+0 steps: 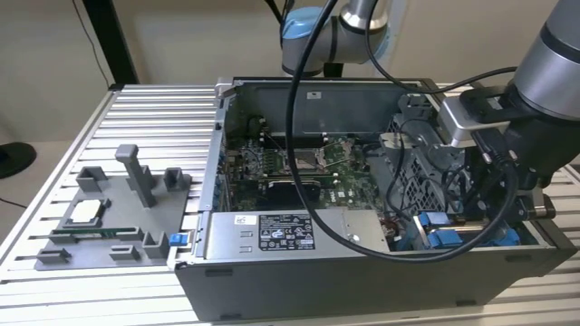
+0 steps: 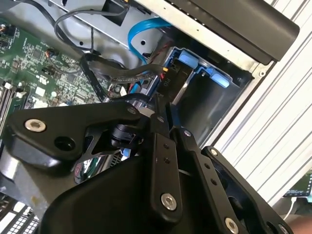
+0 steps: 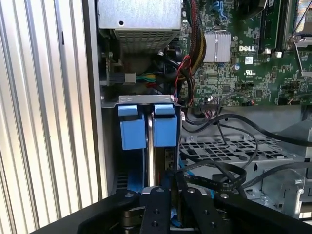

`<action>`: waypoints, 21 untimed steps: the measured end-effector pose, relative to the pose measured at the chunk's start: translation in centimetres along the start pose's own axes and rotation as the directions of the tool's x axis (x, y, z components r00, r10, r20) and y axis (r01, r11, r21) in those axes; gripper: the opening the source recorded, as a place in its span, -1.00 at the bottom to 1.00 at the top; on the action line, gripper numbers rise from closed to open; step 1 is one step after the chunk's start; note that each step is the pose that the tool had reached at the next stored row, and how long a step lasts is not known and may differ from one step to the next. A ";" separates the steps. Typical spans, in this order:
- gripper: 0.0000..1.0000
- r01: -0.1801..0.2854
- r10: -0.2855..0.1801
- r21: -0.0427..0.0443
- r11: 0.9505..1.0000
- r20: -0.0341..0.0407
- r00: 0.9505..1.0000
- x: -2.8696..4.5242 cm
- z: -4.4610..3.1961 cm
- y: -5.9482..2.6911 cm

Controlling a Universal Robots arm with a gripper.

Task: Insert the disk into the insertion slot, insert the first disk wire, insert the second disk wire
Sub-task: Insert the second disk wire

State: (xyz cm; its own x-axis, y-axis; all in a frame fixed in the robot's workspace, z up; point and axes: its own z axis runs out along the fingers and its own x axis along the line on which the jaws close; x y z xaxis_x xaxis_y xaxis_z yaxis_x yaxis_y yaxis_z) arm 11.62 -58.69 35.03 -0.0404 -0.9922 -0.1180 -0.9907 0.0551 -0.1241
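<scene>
The disk (image 3: 163,146) sits in the insertion slot (image 3: 146,101), under the hand (image 3: 173,192).

Colours only: surface (image 1: 145,109) is silver, ribbed in parallel slats. Computer case (image 1: 363,278) is dark grey. Power supply box (image 1: 272,234) is pale grey with a white label. Motherboard (image 3: 243,68) is green. Insertion slot (image 3: 146,100) is grey metal with bright blue latch pieces (image 3: 146,127). Perforated cage (image 3: 219,148) is grey, grid-holed. End effector (image 3: 173,195) is matte black. Fixture tray (image 1: 109,224) is mid-grey. Arm joint cap (image 1: 303,27) is light blue.
</scene>
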 end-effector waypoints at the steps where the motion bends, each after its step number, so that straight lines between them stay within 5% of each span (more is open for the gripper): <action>1: -1.00 0.000 0.000 0.000 1.000 0.000 1.000 0.00 0.00 -0.01; 21: -1.00 0.000 0.000 0.000 1.000 0.000 1.000 -0.21 0.54 -0.03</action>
State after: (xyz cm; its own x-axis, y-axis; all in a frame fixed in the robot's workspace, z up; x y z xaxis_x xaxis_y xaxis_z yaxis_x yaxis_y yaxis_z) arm 11.73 -58.43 34.52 -0.0403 -0.9922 -0.1181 -0.9907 0.0550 -0.1241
